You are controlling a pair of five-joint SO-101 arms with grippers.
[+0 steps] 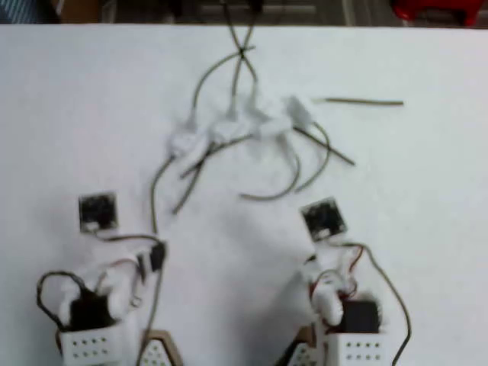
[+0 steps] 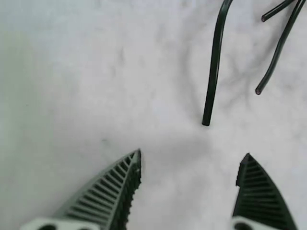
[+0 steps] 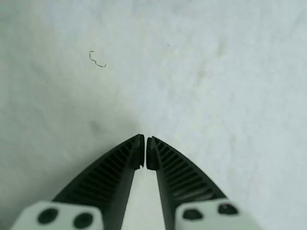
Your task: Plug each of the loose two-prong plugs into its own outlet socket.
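Observation:
Several white plug and socket bodies [image 1: 183,142] [image 1: 226,130] [image 1: 271,126] [image 1: 299,111] lie in a row at the table's middle, too small to tell which are joined. Dark cords [image 1: 268,194] trail from them toward both arms. My left arm [image 1: 97,211] sits near the front left and my right arm [image 1: 323,219] near the front right, both well short of the plugs. My left gripper [image 2: 189,165] is open over bare table, with a loose cord end [image 2: 206,120] just beyond its tips. My right gripper [image 3: 145,151] is shut on nothing, over bare table.
A thin straight cord piece [image 1: 358,101] lies apart at the back right. Two more cord ends [image 2: 268,57] show in the left wrist view. The white table [image 1: 76,107] has open room at both sides and between the arms.

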